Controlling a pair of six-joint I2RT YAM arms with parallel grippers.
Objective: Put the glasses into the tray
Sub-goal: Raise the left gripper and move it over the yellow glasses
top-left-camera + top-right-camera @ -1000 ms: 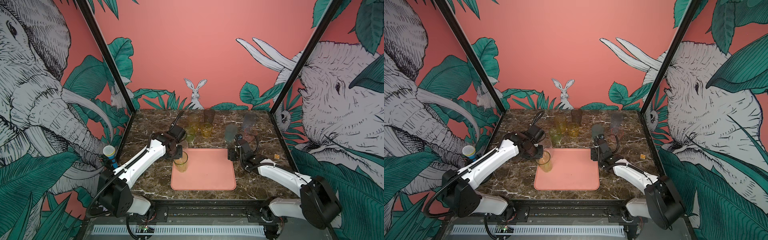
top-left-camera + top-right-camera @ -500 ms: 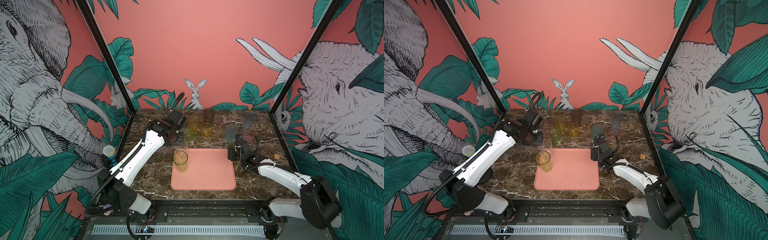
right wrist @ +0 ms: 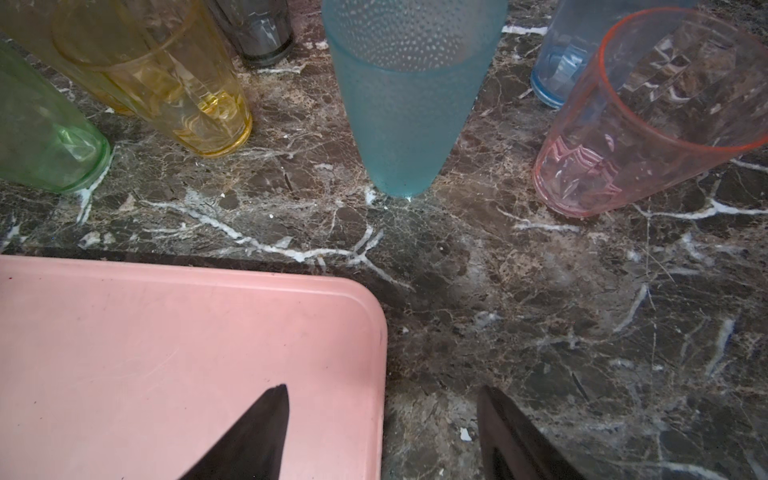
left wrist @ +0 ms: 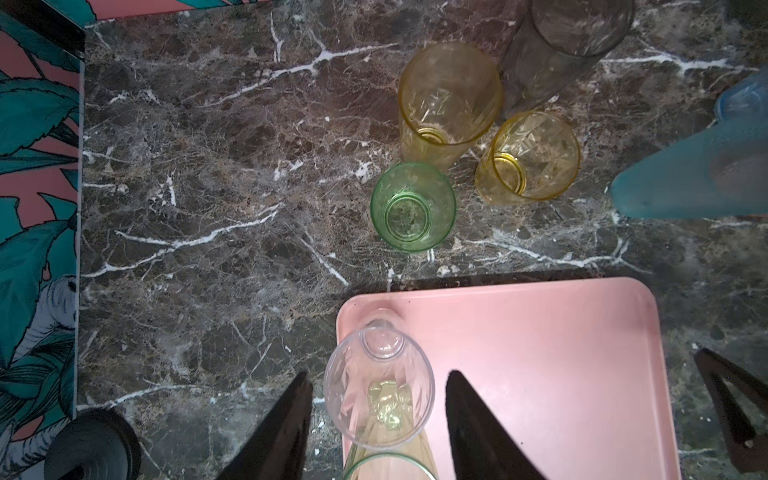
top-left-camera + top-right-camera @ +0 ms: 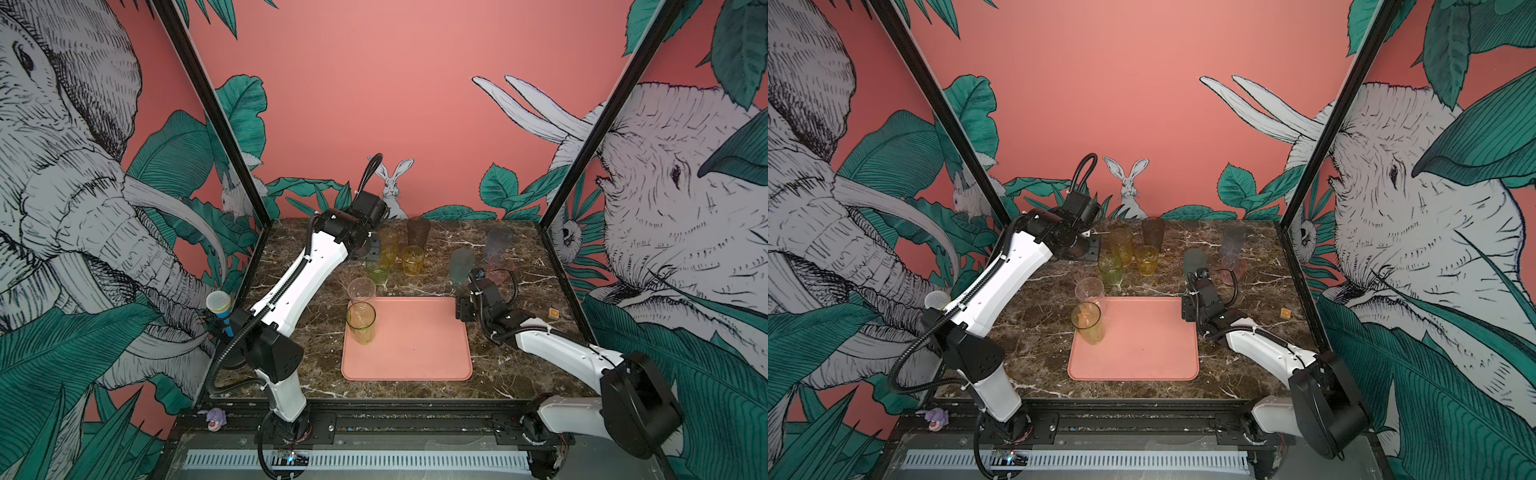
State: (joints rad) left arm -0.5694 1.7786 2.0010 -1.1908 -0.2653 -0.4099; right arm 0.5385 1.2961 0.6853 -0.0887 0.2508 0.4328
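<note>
Two glasses (image 5: 360, 324) hug tray (image 5: 415, 357) edge at 9–10 o'clock, likely sparing room. Left end effector (image 4: 380, 374) released overhead; right end effector (image 3: 383, 387) released, facing teal glass (image 3: 403, 104).

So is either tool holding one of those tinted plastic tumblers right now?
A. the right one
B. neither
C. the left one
B: the left tool and right tool both stand open with nothing gripped; the clear tall tumbler stands free on the salmon-pink flat tray.

Salmon-pink tray (image 5: 415, 345), white-veined brown table (image 5: 511, 374)
</note>
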